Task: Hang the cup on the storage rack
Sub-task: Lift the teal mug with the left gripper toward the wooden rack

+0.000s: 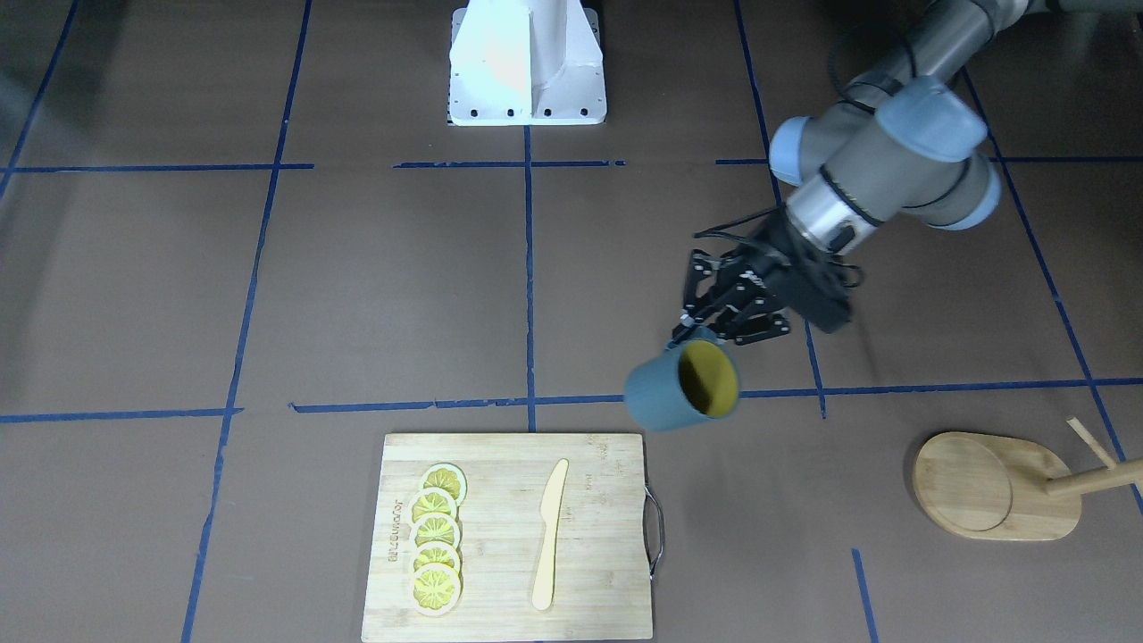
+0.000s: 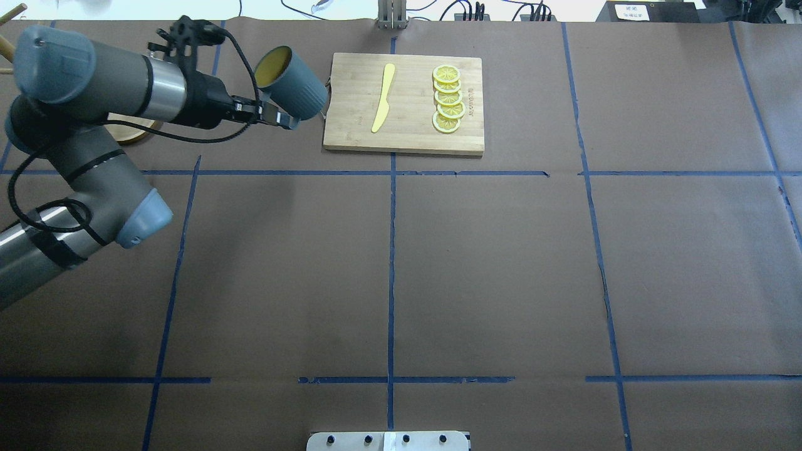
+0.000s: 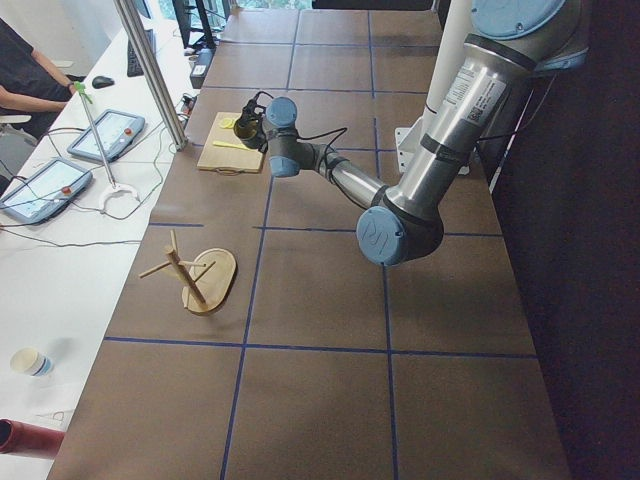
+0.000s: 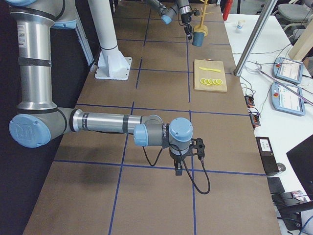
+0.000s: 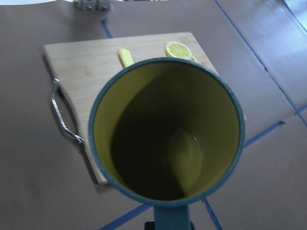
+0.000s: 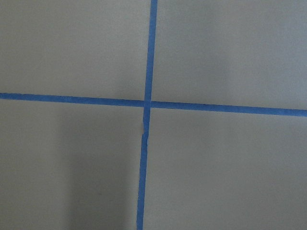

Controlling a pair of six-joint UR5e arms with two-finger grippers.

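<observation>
The cup (image 1: 683, 388) is up off the worktop (image 1: 402, 295), tipped on its side with its yellow inside showing. It sits toward the far left, just left of the cutting board (image 2: 404, 128). The left jaws are pinching it at the rim end, on the side facing the arm (image 2: 94, 81).

The rack (image 3: 195, 275) waits further left, well apart from the cup, standing upright with its thin pegs angled up.

The job now looks like a carry and a threading. I'd swing left, turn the wrist until the handle loop faces a peg tip, then come in from above and slide along the peg's own slant. Lower until the loop seats, and only then let go. That stand looks light, so a nudge on the post could skate or tip it.

The trouble is that the handle itself is hard to find. A teal stub at the bottom edge of the left wrist view may be it, but it's cut off. No lettering shows either.

Overhead, the arm covers most of the rack, and from the front its post runs out of frame.

The right jaws appear in the side view, and they're spread wide.
</observation>
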